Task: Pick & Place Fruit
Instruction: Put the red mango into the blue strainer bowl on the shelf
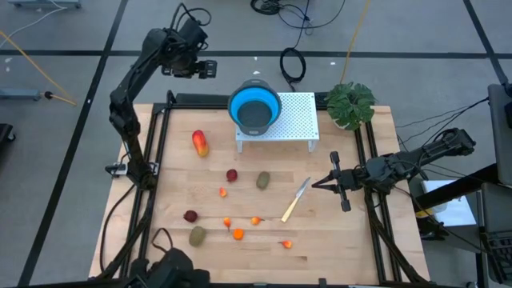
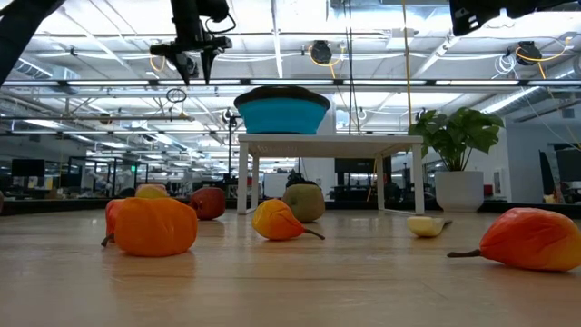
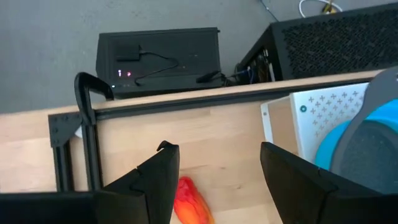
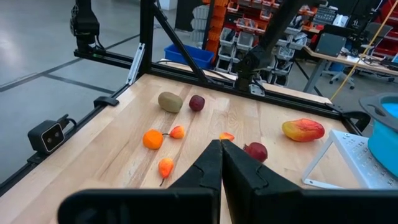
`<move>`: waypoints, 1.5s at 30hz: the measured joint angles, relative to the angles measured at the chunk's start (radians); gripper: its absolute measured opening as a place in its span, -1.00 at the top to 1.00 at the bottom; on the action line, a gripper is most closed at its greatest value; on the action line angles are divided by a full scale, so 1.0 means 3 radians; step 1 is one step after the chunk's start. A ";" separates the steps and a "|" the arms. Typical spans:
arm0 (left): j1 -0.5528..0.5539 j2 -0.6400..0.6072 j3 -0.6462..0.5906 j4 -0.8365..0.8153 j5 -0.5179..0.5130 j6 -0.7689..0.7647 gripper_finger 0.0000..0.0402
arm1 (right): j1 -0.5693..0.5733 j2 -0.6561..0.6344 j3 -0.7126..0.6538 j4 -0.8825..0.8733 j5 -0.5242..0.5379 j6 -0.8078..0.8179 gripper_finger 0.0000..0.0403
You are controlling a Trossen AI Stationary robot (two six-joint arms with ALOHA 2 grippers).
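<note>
Several fruit lie on the wooden table: an oblong red-yellow one (image 1: 199, 143), two dark red round ones (image 1: 231, 175) (image 1: 190, 216), two brown-green ovals (image 1: 262, 181) (image 1: 197, 235) and tiny orange ones such as (image 1: 238, 234). My left gripper (image 1: 208, 70) hangs high over the table's far left edge, open and empty. In its wrist view the red-yellow fruit (image 3: 189, 199) lies far below the left gripper (image 3: 217, 180). My right gripper (image 1: 316, 185) is shut and level at the table's right side, beside the knife's tip.
A blue bowl (image 1: 254, 108) sits on a white perforated stand (image 1: 296, 120) at the far middle. A yellow-handled knife (image 1: 295, 199) lies right of centre. A potted plant (image 1: 350, 104) stands at the far right. Black frame rails (image 1: 152, 160) run along the table's sides.
</note>
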 joint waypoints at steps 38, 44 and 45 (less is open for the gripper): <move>-0.0602 -0.1522 -0.3189 0.0934 -0.0146 -0.0679 -0.12 | 0.0000 0.0001 0.0000 -0.0115 -0.0011 0.0000 1.00; -0.0730 -0.1663 -0.3800 0.1552 -0.0139 -0.1167 -0.12 | 0.0000 0.0001 0.0000 -0.0114 -0.0013 0.0000 1.00; -0.0735 -0.1659 -0.3874 0.1640 -0.0128 -0.1193 -0.12 | 0.0000 0.0001 0.0000 -0.0114 -0.0011 0.0000 1.00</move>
